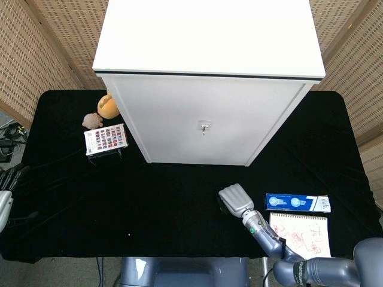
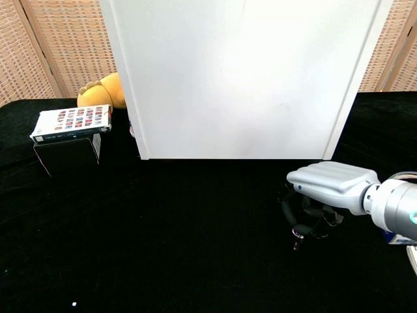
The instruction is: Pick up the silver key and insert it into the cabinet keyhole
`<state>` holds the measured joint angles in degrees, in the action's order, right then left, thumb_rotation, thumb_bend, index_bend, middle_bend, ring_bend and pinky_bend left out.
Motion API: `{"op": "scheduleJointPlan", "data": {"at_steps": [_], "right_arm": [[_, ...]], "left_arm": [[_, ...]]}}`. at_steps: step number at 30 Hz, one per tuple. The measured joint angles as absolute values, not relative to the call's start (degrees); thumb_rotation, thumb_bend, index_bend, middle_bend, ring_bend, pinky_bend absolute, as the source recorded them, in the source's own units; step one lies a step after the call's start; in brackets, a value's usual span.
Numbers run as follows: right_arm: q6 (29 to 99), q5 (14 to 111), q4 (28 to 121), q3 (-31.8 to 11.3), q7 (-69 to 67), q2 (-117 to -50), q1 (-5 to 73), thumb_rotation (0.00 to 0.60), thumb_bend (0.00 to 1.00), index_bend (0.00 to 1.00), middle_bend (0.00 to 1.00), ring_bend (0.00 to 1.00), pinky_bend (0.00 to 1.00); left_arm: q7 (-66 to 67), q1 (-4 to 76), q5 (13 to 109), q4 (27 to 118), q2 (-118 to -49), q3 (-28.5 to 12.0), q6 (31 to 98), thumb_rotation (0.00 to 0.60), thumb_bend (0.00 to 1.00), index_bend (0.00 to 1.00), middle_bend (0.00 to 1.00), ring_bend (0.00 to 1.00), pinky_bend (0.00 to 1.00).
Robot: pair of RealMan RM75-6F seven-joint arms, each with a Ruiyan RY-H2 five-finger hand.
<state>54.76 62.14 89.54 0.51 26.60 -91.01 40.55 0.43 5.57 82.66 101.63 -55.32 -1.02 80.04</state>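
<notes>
Black cloth covers the worktop (image 1: 179, 191), which carries all listed items. White cabinet (image 1: 206, 84), upright at the rear centre; keyhole (image 1: 204, 127) on its front door, with what looks like a small metal piece in or at it. Right robot hand (image 2: 329, 189), grey, fingers curled downward and gripping the silver key (image 2: 298, 242), which dangles just below the fingers, apparently off the cloth, near the cabinet's front right corner. Left robot hand (image 1: 7, 182), at the far left edge, only partly visible; whether it is spread or closed cannot be told. Step in hand, as judged: lift after pickup. Next move calls for raising the key to keyhole height, turning its blade toward the door, and aligning it squarely.
</notes>
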Motion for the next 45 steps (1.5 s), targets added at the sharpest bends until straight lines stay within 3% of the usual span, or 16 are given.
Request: {"op": "scheduleJointPlan", "data": {"at_steps": [28,45], "right_arm": [[67.7,91.7,96.2,1.6,22.9,-80.6,38.3,0.600,0.61,0.73,1.00,1.00,1.00],[71.9,99.4,102.5,-5.3,30.1,-70.1,39.5,0.600,0.61,0.73,1.00,1.00,1.00]], "left_arm": [[0.2,5.4,83.0,102.0,-55.2,-0.9,80.4,0.600,0.00,0.00,0.00,0.00,0.00],[0.2,5.9,81.3,101.4,-55.6,-1.4,79.2,0.600,0.00,0.00,0.00,0.00,0.00]]}}
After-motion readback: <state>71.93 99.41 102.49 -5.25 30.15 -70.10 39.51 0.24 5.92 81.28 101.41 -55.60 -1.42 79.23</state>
